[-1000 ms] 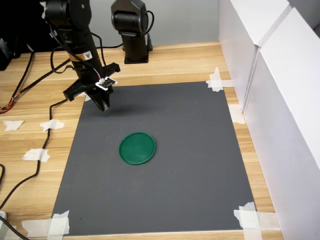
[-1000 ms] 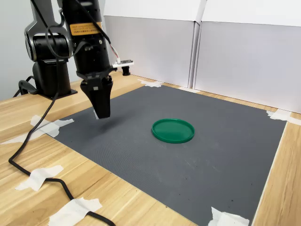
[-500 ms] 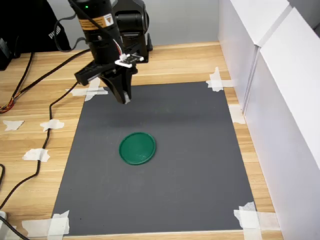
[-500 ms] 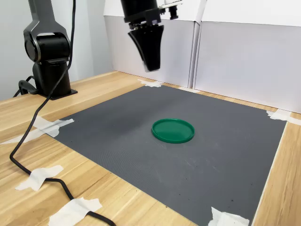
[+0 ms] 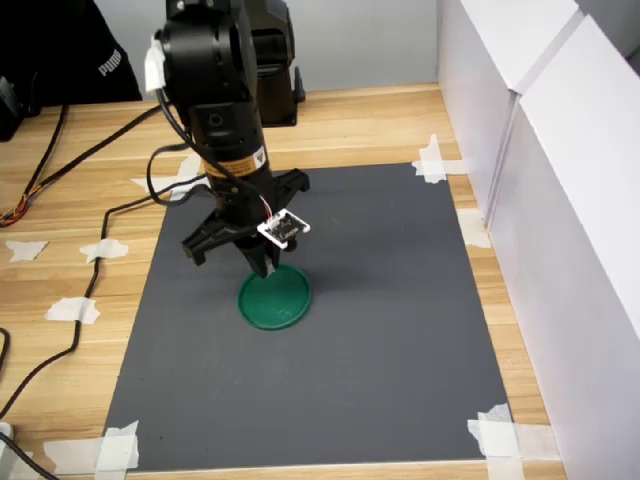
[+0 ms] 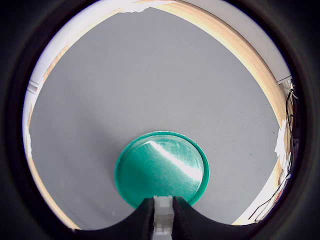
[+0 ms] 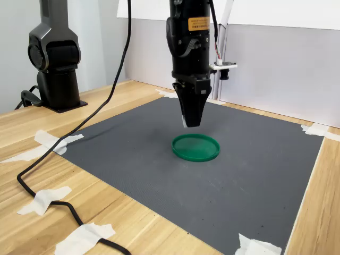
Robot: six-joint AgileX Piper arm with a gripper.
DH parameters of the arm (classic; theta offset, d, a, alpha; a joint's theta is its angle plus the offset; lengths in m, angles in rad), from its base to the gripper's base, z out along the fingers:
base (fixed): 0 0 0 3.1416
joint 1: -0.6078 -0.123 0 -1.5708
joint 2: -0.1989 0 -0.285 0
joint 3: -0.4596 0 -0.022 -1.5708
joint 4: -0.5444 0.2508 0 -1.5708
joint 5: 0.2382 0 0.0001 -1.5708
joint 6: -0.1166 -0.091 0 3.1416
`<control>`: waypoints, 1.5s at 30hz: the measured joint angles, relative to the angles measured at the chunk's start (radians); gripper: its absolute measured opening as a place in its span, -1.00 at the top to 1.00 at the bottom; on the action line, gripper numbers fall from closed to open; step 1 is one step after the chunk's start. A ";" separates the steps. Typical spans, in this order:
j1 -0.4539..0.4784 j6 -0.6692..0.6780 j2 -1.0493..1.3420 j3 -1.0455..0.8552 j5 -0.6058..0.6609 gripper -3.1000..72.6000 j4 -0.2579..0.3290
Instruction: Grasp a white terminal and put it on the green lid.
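The green lid [image 5: 278, 302] [image 7: 195, 147] [image 6: 161, 167] lies flat near the middle of the dark grey mat [image 5: 380, 300]. My gripper [image 5: 267, 268] [image 7: 191, 123] points straight down and hovers a short way above the lid's edge, not touching it. In the wrist view the gripper [image 6: 162, 214] is shut on the white terminal [image 6: 163, 206], a tiny white block pinched between the two dark fingertips, just over the lid's rim. In both exterior views the fingers hide most of the terminal.
White tape scraps [image 5: 432, 160] [image 7: 53, 142] hold the mat's corners to the wooden table [image 5: 60, 210]. White walls [image 5: 560, 180] stand along the first exterior view's right. The arm's black base [image 7: 56, 58] and a black cable [image 7: 48, 196] sit beside the mat.
The arm has carried the shut gripper from the mat's far corner, up and across, and down to just above the green lid.
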 joint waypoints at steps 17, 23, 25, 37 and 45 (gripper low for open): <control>0.000 0.107 -0.055 0.000 -0.030 0.14 0.019; 0.000 0.108 -0.053 0.000 -0.046 -0.41 0.047; 0.000 0.102 -0.039 0.000 -0.046 -0.48 0.073; 0.000 -0.070 0.262 -0.004 -0.055 -0.13 0.173; 0.000 -0.224 0.515 -0.168 -0.228 0.79 0.176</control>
